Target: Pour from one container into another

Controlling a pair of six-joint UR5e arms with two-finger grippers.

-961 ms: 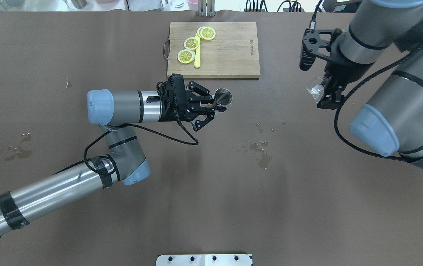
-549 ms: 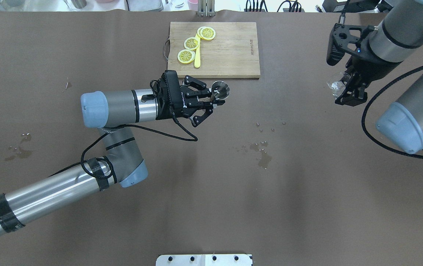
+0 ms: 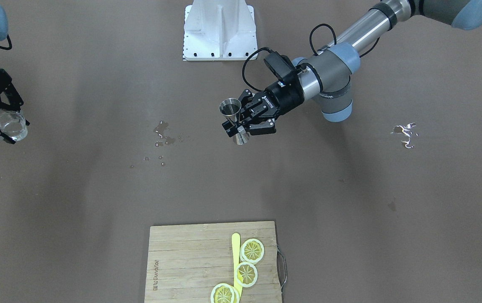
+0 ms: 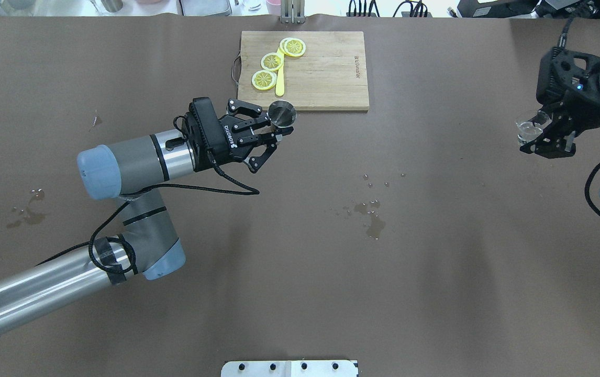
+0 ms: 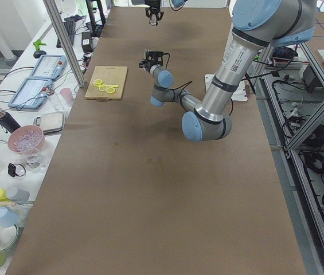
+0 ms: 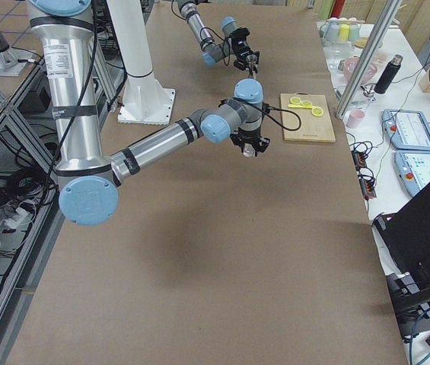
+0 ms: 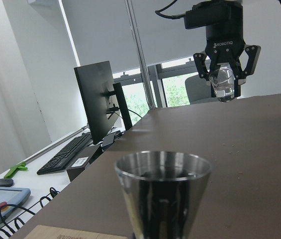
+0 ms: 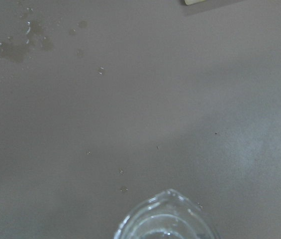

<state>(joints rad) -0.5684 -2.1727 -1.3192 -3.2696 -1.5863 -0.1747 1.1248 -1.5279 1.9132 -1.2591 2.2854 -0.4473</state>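
Left gripper (image 4: 277, 131) clamped on the steel jigger (image 4: 282, 113) at its waist, holding it upright above the table, just beside the cutting board (image 4: 331, 78). Right gripper (image 4: 538, 139) grasps the small glass (image 4: 526, 131), well apart at the far right. My judgement: bring them together level, rim over rim, before any tilt. Left wrist lies horizontal; right points down.

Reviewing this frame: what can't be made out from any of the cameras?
- What the metal cup contains: the left wrist view shows only its outer wall and dark rim, and the overhead view shows only glare.
- How full the glass is: the right wrist view's bottom edge cuts it off, and it is too small elsewhere.
- The cutting board: cropped by the front-facing view's bottom edge.
- Both grips: too small in the side views.
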